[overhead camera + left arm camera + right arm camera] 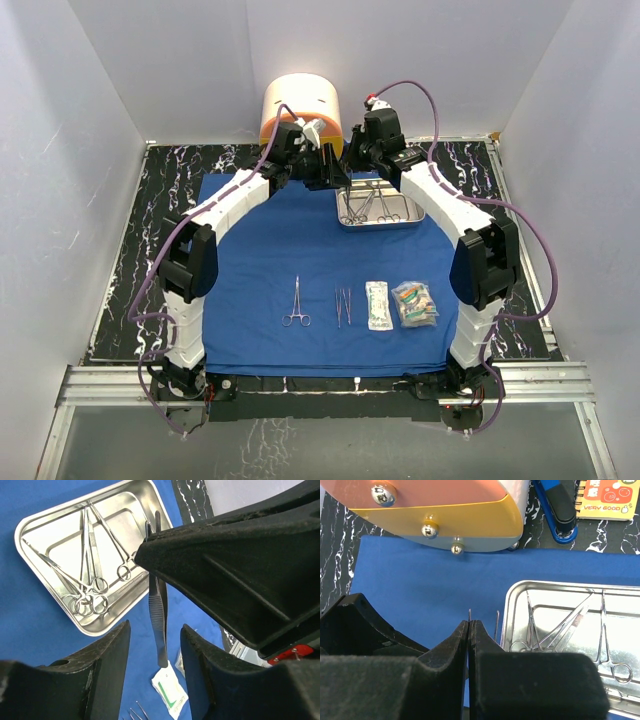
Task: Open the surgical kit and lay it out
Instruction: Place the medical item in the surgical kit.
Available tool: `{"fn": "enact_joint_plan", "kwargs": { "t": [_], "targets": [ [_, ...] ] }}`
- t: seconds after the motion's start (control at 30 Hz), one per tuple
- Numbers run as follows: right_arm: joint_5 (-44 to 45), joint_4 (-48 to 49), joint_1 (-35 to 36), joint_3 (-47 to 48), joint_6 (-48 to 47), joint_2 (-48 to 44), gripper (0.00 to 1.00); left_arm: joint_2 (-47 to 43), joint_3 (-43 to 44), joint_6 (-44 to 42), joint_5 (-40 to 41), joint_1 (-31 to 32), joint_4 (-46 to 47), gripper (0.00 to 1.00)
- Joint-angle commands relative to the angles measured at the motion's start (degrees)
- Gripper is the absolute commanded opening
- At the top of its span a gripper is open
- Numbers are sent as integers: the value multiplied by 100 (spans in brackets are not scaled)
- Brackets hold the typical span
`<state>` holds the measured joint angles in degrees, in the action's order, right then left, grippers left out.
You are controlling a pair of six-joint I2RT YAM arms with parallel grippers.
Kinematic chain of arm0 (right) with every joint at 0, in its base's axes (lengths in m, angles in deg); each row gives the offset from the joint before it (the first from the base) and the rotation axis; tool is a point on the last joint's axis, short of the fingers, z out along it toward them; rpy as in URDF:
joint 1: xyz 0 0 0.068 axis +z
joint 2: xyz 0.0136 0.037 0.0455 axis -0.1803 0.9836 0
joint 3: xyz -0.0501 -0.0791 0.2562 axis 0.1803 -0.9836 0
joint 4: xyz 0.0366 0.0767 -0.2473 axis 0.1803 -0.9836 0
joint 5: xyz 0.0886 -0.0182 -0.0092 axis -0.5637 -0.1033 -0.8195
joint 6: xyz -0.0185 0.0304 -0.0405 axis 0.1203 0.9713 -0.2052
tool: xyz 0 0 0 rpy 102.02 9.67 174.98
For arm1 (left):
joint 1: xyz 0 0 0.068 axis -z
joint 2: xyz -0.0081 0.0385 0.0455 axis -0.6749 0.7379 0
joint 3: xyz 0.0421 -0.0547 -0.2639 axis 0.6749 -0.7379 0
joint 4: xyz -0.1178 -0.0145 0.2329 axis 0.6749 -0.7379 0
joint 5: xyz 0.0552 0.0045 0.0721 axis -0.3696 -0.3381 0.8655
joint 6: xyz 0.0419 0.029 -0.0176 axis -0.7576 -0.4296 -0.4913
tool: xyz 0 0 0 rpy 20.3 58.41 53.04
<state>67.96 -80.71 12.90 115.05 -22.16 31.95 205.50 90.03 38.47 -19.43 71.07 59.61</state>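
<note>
The royal-blue cloth (pixel 260 250) lies spread flat. At its back right sits the steel tray (pixel 341 214) (pixel 21 536) (pixel 509 605), with several ring-handled instruments (pixel 90 580) inside. My right gripper (pixel 469 622) (pixel 352 160) is shut on steel tweezers (pixel 159 630), which hang above the cloth beside the tray. My left gripper (pixel 155 625) (pixel 325 170) is open, and the tweezers' lower end hangs between its fingers (pixel 112 660) without touching them. Near the front of the cloth lie ring-handled forceps (pixel 297 303), thin tweezers (pixel 343 305) and two clear packets (pixel 377 305) (pixel 415 303).
A round cream-and-orange container (pixel 300 105) (pixel 445 505) stands just behind the cloth's back edge. A blue stapler (pixel 560 510) and a yellow notebook (pixel 607 497) lie behind the tray. White walls close in the black marbled table (pixel 130 260) on three sides.
</note>
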Motion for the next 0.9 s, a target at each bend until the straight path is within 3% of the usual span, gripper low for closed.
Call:
{"fn": "enact_joint_plan", "kwargs": {
  "t": [0.0,0.67,0.87],
  "targets": [
    [-16,376,26,20,154,-335,0,-104,-2,153,-111,-6,305,42],
    [-133,406,126,-47,171,-309,0,44,10,76,-39,-6,359,29],
    [-145,416,139,-94,163,-317,0,80,19,53,36,-15,337,31]
  ]
}}
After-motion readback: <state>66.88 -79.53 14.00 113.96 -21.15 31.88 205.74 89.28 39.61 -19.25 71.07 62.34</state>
